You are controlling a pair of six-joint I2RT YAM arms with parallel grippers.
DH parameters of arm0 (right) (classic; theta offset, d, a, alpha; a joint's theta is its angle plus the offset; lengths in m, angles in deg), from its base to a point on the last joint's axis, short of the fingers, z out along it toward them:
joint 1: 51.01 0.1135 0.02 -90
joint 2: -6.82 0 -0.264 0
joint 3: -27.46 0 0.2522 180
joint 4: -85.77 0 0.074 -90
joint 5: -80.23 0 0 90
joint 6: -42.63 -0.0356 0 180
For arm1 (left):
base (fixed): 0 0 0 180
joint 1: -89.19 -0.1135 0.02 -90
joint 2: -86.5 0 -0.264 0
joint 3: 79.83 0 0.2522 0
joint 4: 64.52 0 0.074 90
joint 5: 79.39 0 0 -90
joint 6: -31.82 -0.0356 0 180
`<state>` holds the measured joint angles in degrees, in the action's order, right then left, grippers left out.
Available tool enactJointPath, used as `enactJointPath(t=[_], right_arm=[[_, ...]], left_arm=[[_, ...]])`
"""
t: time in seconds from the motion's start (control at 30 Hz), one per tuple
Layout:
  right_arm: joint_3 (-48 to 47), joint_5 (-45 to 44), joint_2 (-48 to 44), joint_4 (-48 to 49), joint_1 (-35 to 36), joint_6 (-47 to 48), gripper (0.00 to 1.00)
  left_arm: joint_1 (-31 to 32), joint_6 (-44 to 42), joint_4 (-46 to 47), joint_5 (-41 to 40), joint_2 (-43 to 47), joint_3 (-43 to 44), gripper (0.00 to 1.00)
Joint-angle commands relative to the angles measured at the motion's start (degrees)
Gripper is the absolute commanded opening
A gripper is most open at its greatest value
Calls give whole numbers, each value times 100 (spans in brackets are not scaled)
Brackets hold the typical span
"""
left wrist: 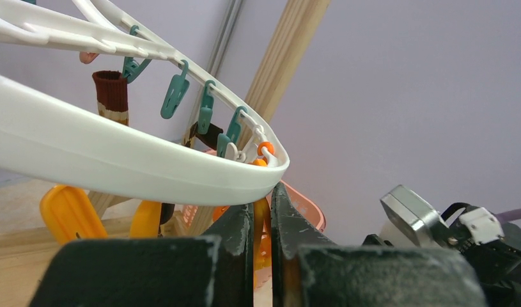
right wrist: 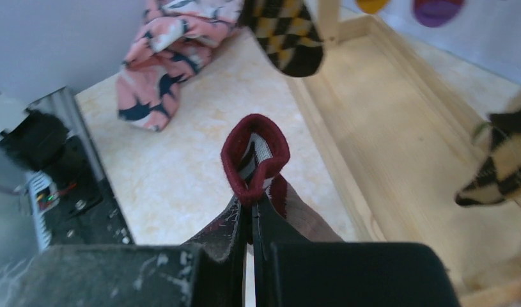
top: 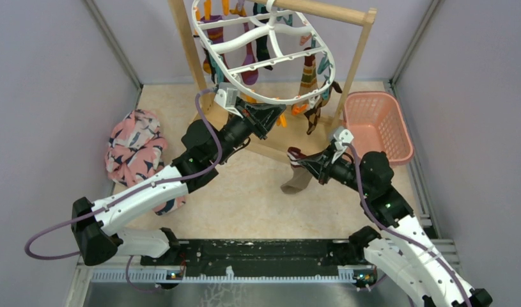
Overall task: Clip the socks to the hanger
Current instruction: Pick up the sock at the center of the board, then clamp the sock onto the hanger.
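The white oval hanger (top: pixel 278 100) hangs tilted from the wooden rack, with several socks (top: pixel 249 69) clipped under it. My left gripper (top: pixel 273 115) reaches up to its near rim (left wrist: pixel 117 160) and is shut on an orange clip (left wrist: pixel 262 224) hanging just below that rim. My right gripper (top: pixel 307 161) is shut on the maroon cuff (right wrist: pixel 254 150) of a grey-brown sock (top: pixel 298 180), which dangles above the table to the right of centre. Teal clips (left wrist: pixel 175 94) line the hanger's far rim. An argyle sock (right wrist: pixel 288 32) hangs ahead in the right wrist view.
The wooden rack (top: pixel 357 57) stands at the back, its base board (right wrist: pixel 398 141) running along the table. A pink lattice basket (top: pixel 376 125) sits at the right. A bulky pink bird-print cloth (top: pixel 136 148) lies at the left. Grey walls close in three sides.
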<state>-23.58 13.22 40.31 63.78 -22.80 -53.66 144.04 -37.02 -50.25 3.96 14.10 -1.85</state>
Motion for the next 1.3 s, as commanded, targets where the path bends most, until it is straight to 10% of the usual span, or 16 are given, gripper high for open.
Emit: enactJointPath(t=[0.0,0.37,0.8,1.1,1.27], right_arm=[[-588,1724,249,-111,-42,601,0],[-1334,2000,327,-228,-37,816,0],[-1370,-1071,489,285,349,1009,0],[-1497,-4956,1328,594,2827,2804,0],[-1099,-5448,1147,1446,3057,2928,0]], left_arm=[[-19,-17,-167,158,45,-60,0],[-27,-87,-140,209,82,-104,0],[-49,-112,-121,133,32,-89,0],[-110,-207,-74,-50,-174,65,0],[-149,-236,-102,-78,-181,96,0]])
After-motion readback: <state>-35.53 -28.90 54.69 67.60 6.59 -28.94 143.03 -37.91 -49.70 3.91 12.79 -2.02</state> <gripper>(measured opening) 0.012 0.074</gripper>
